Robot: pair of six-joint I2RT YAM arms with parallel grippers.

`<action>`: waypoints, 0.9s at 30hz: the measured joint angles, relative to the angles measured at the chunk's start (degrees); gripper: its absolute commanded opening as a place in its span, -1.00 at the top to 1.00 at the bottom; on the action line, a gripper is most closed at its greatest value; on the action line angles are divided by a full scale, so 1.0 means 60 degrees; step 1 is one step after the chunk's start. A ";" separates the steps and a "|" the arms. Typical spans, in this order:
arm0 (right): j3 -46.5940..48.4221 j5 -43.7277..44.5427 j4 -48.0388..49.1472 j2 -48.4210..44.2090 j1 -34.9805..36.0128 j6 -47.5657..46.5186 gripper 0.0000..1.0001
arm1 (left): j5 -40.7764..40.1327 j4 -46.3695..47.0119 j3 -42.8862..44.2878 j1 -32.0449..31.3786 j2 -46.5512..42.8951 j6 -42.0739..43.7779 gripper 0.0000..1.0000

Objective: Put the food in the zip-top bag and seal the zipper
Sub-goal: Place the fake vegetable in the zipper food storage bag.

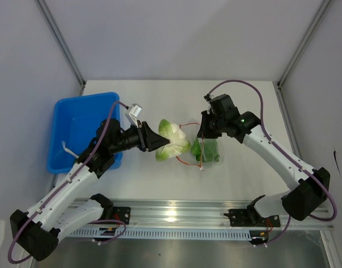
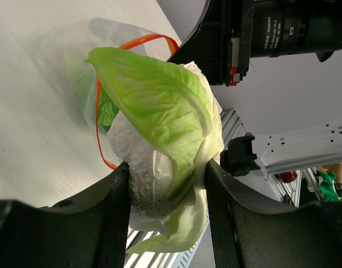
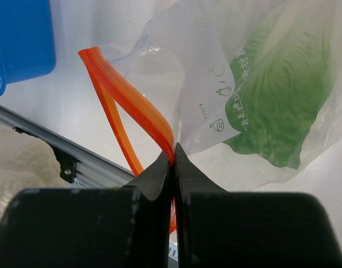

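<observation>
Some green food point(image 3: 282, 95) sits inside the zip-top bag point(image 3: 176, 67). The right pincer point(image 3: 174, 153) pinches the unsealed zipper point(image 3: 126, 95), and the left pincer point(image 2: 166, 166) grips a toy cabbage point(image 2: 154, 100) near its mouth. Insertion and sealing remain.

In the right wrist view the zip-top bag point(image 3: 215, 67) runs off the top and right edges. The green piece point(image 3: 288, 95) inside it is blurred by the plastic, perhaps a leaf. From the left wrist, the leafy piece point(image 2: 159, 111) in front of the bag hides much of the zipper point(image 2: 97, 125).
</observation>
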 measured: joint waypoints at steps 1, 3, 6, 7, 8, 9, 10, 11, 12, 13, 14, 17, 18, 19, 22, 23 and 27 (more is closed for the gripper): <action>0.0000 0.0000 0.0000 0.0000 0.0000 0.0000 1.00 | -0.0055 0.0022 -0.0018 -0.0095 0.0025 -0.0058 0.99; 0.0000 -0.0004 -0.0004 0.0000 0.0000 0.0000 1.00 | -0.0106 0.0109 -0.0076 -0.0262 0.0106 -0.0186 0.99; 0.0000 -0.0004 -0.0004 0.0000 0.0000 0.0000 1.00 | -0.0248 0.0127 -0.0084 -0.0565 0.0415 -0.0346 0.99; 0.0000 -0.0007 -0.0007 0.0000 0.0000 0.0000 1.00 | -0.0342 0.0033 -0.0051 -0.0696 0.0623 -0.0386 0.99; 0.0000 -0.0007 -0.0004 0.0000 0.0000 0.0000 1.00 | -0.0401 -0.0076 -0.0007 -0.0769 0.0787 -0.0426 0.99; 0.0000 -0.0007 0.0000 0.0000 0.0004 0.0004 1.00 | -0.0477 -0.0226 0.0062 -0.0852 0.1002 -0.0459 0.99; 0.0000 -0.0007 0.0000 0.0000 0.0007 0.0004 1.00 | -0.0546 -0.0328 0.0117 -0.0914 0.1209 -0.0514 0.99; 0.0000 -0.0007 0.0000 0.0000 0.0007 0.0004 1.00 | -0.0590 -0.0415 0.0135 -0.0958 0.1384 -0.0554 0.99; 0.0000 -0.0007 0.0000 0.0000 0.0011 0.0007 1.00 | -0.0678 -0.0510 0.0138 -0.1005 0.1515 -0.0601 0.99; 0.0000 -0.0007 0.0000 0.0000 0.0015 0.0011 1.00 | -0.0812 -0.0645 0.0157 -0.1071 0.1617 -0.0645 0.99; 0.0000 -0.0007 0.0004 0.0000 0.0018 0.0018 1.00 | -0.0889 -0.0743 0.0168 -0.1129 0.1690 -0.0681 0.99; 0.0000 -0.0007 0.0007 0.0000 0.0036 0.0044 1.00 | -0.1111 -0.0998 0.0306 -0.1293 0.1872 -0.0790 0.99; 0.0000 -0.0011 0.0007 0.0000 0.0055 0.0047 1.00 | -0.1184 -0.1086 0.0415 -0.1330 0.1956 -0.0856 0.99; 0.0000 -0.0007 0.0007 0.0000 0.0084 0.0051 1.00 | -0.1271 -0.1173 0.0543 -0.1348 0.2058 -0.0914 0.99; 0.0000 -0.0007 0.0011 0.0000 0.0208 0.0076 1.00 | -0.1464 -0.1290 0.0984 -0.1381 0.2441 -0.1016 0.99; 0.0000 -0.0007 0.0007 0.0000 0.0277 0.0076 1.00 | -0.1563 -0.1453 0.1209 -0.1417 0.2619 -0.1067 0.99; 0.0000 0.0106 -0.0011 0.0000 0.0474 0.0106 1.00 | -0.1840 -0.1898 0.1912 -0.1599 0.3268 -0.1206 0.99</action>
